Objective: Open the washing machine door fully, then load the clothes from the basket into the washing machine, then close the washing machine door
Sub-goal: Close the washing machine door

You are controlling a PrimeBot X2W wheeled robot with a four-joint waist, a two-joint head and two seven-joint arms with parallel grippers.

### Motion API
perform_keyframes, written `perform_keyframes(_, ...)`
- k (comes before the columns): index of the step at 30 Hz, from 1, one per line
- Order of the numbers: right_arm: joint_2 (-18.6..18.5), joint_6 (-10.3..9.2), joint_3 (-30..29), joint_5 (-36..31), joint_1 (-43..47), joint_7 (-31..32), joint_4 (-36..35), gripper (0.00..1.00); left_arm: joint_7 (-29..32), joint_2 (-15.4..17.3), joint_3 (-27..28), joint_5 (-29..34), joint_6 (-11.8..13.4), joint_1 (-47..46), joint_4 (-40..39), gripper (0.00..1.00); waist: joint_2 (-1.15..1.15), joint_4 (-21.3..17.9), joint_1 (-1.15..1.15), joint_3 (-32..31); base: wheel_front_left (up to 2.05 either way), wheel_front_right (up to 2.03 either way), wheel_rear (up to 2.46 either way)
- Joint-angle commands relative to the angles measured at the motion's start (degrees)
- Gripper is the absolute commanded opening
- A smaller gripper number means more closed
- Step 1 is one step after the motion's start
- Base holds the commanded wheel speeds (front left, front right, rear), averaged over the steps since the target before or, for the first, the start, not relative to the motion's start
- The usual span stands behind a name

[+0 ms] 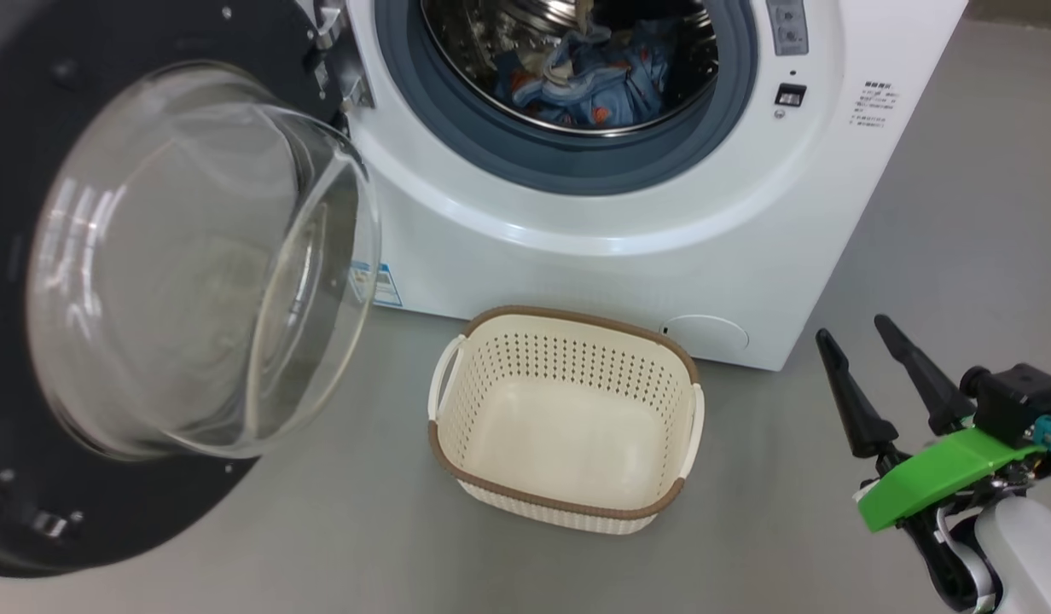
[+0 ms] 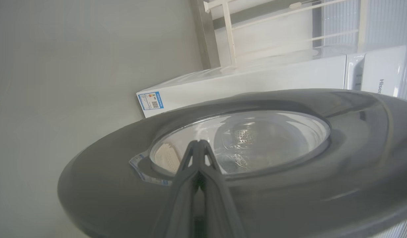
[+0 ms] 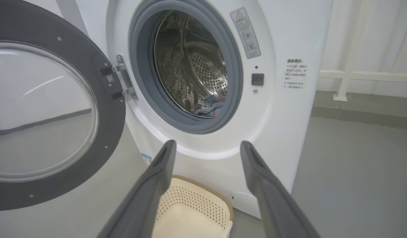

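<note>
cut off: washing machine door (image 1: pixel 193 264) at the head view's left edge; washing machine (image 1: pixel 594 273) at its top.
clothes (image 1: pixel 589 77): crumpled blue printed fabric with a pale piece, low in the perforated steel drum (image 3: pixel 203 66), partly behind the rubber gasket (image 1: pixel 577 166).
basket (image 1: pixel 568 317): cream perforated plastic, brown woven-look rim, on the floor (image 1: pixel 960 213) just before the machine's base.
door: glossy black ring, bulging clear bowl, swung wide.
left gripper (image 2: pixel 198 142): fingers pressed together by the door's outer face; contact unclear.
right gripper (image 1: pixel 853 330): fingers spread, holding nothing, right of the basket.
</note>
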Motion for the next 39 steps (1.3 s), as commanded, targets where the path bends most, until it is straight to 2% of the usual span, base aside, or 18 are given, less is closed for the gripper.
perform_keyframes(1,-0.38,0.32,1.07,0.84,0.71,-0.91,-0.58,1.0,1.75,1.4,0.65,0.39,-0.37,1.12,-3.68,0.0,0.0,0.2,0.01,-1.28,0.0,0.0,0.0)
perform_keyframes(7,0.63,0.32,1.75,1.81,1.09,-1.82,0.68,1.0,7.41,-0.69,-0.07,-1.85,-0.32,5.48,-11.0,0.0,0.0,-0.19,0.01,-2.65,0.0,0.0,0.0)
perform_keyframes(11,1.07,0.32,1.74,2.25,1.43,-2.08,1.2,1.0,9.91,-1.53,-0.48,-2.92,0.61,7.56,-15.41,0.0,0.0,-0.51,0.01,-3.16,0.0,0.0,0.0)
perform_keyframes(26,3.37,0.32,0.55,2.4,2.78,-2.3,0.64,1.0,15.93,-6.51,-4.82,-6.11,10.19,12.47,-42.08,0.0,0.0,-4.28,0.01,-5.05,0.0,0.0,0.0)
perform_keyframes(31,3.78,0.32,0.35,2.32,3.11,-2.31,0.46,1.0,15.83,-8.2,-6.66,-6.07,12.05,11.74,-46.13,0.0,0.0,-6.9,0.01,-5.51,0.0,0.0,0.0)
perform_keyframes(39,4.21,0.32,0.17,2.23,2.87,-2.31,0.16,1.0,14.29,-11.38,-9.23,-5.49,12.8,8.81,-47.67,0.0,0.0,-12.22,0.01,-5.45,0.0,0.0,0.0)
